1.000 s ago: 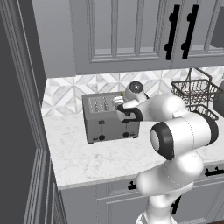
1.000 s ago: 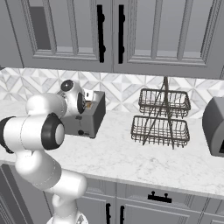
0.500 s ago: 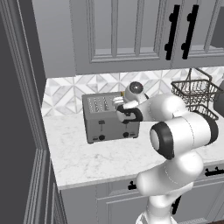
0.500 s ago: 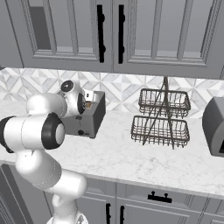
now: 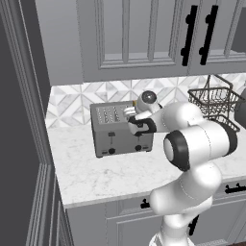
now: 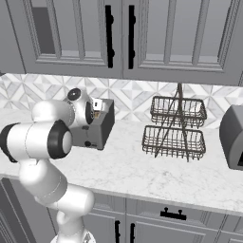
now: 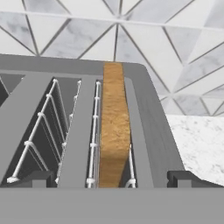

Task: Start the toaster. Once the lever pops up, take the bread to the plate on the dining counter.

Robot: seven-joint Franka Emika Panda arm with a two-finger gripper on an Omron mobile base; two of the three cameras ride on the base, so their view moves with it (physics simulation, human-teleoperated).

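**Gripper poised over the bread in the toaster**

The gripper (image 7: 113,178) hovers above the toaster (image 5: 120,129), jaws spread wide and empty. The bread (image 7: 114,127) stands upright in the slot directly between and beyond the fingertips. Likely next: descend, straddle the slice, close, lift.

You are looking at a glossy white arm (image 5: 192,144) built of rounded, bulbous links with smooth, plastic-like shells. Black bands ring the joints; the widest one circles the big elbow drum, seen from both base cameras. A small round grey-and-black cap (image 5: 149,98) tops the wrist joint. The hand is a white block with a black collar (image 5: 142,126) behind it. Its two small dark, squarish finger tips (image 7: 181,178) rise at the bottom of the hand camera.
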